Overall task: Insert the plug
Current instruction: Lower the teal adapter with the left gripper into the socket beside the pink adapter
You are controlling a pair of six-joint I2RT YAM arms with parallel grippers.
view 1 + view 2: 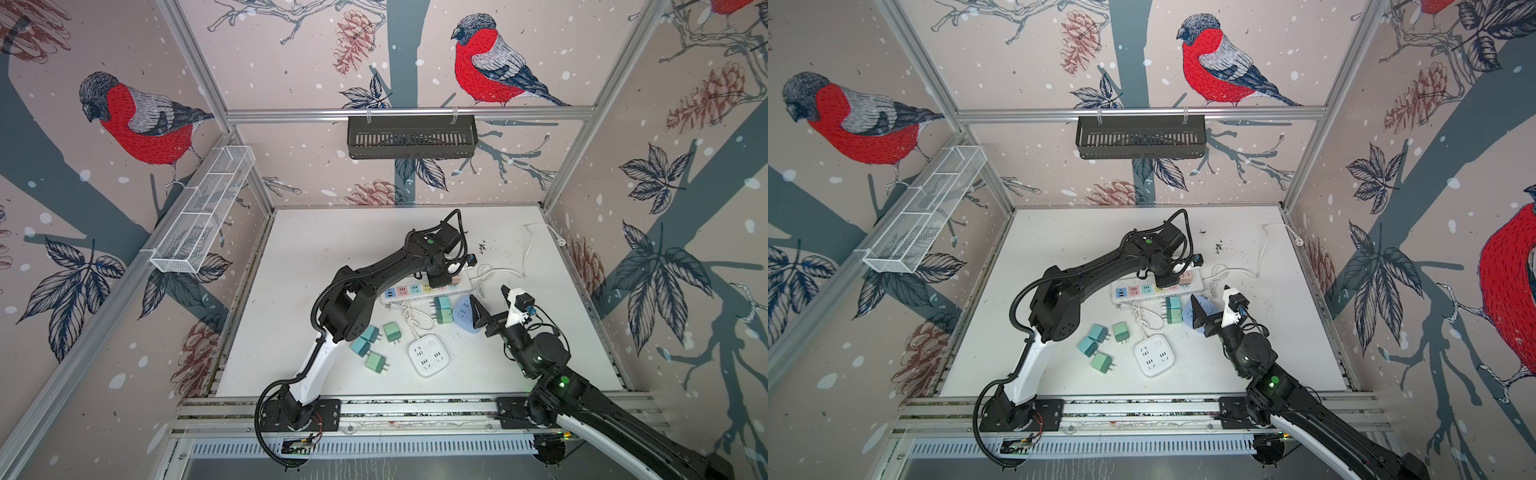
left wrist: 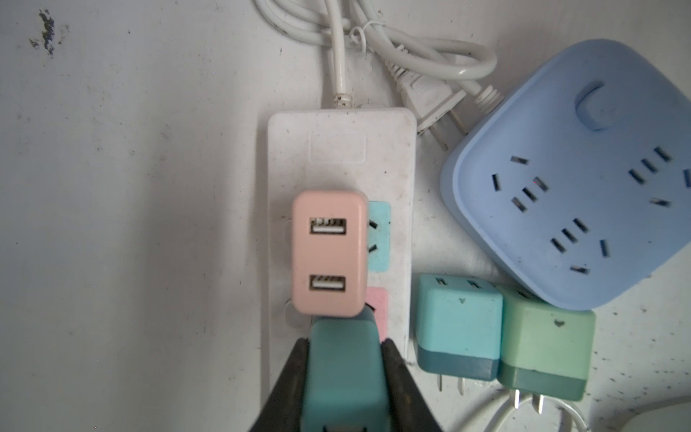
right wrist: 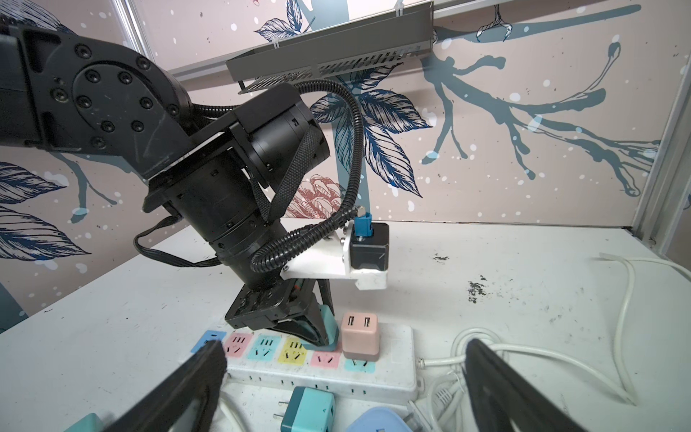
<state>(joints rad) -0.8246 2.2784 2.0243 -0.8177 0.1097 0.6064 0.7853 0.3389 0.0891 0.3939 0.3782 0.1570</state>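
Observation:
My left gripper (image 2: 346, 342) is shut on a teal plug (image 2: 342, 374), both fingers pressing its sides. The plug stands on the white power strip (image 3: 396, 351), at the pink socket beside a pink USB adapter (image 2: 329, 254) that is plugged into the strip. The plug's prongs are hidden. In both top views the left gripper (image 1: 436, 284) (image 1: 1163, 282) points down onto the strip (image 1: 409, 291). My right gripper (image 1: 492, 301) (image 3: 346, 370) hovers open in front of the strip with nothing between its fingers.
A blue socket block (image 2: 583, 179) lies close to the strip, with a teal adapter (image 2: 458, 321) and a green adapter (image 2: 546, 344) against it. A white square socket (image 1: 428, 355) and several loose adapters (image 1: 376, 345) lie nearer the front. White cords (image 1: 528, 249) trail right.

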